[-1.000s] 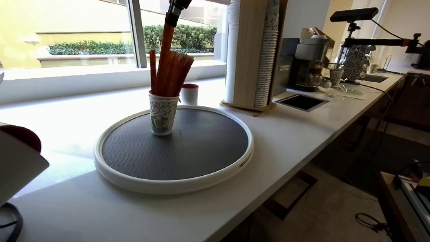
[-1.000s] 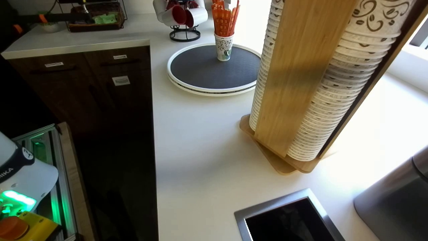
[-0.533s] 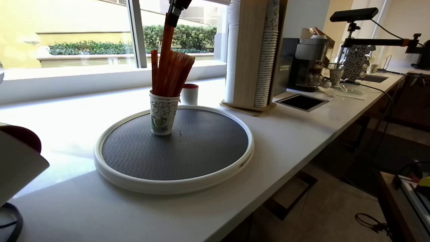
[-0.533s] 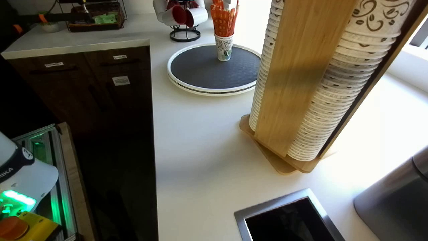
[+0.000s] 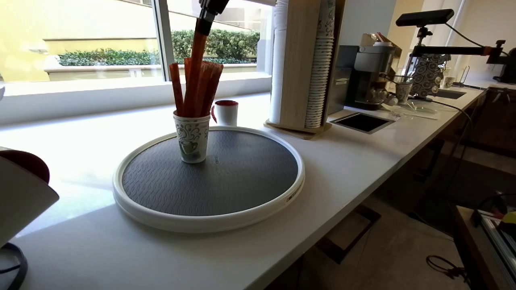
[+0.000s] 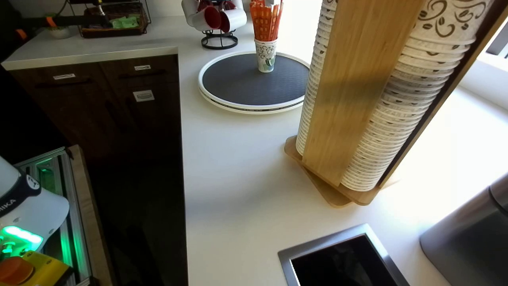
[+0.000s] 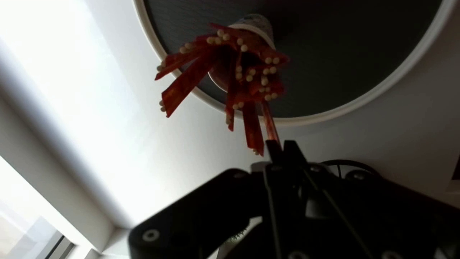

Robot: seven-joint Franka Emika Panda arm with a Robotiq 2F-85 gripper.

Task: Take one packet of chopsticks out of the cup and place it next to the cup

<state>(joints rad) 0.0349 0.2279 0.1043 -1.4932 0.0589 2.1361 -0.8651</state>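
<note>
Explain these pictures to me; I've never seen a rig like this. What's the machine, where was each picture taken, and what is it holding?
The machine is a single robot arm; its black gripper works like a simple hand. Two pictures come from cameras standing apart from it, viewing the counter from different places; the wrist camera's picture looks down past the gripper. On the counter lies a round dark tray with a white rim, and on it stands a patterned white paper cup holding orange-red packets. A white mug stands near the tray. The gripper is closed on one packet of chopsticks, whose lower part runs down among the others.
</note>
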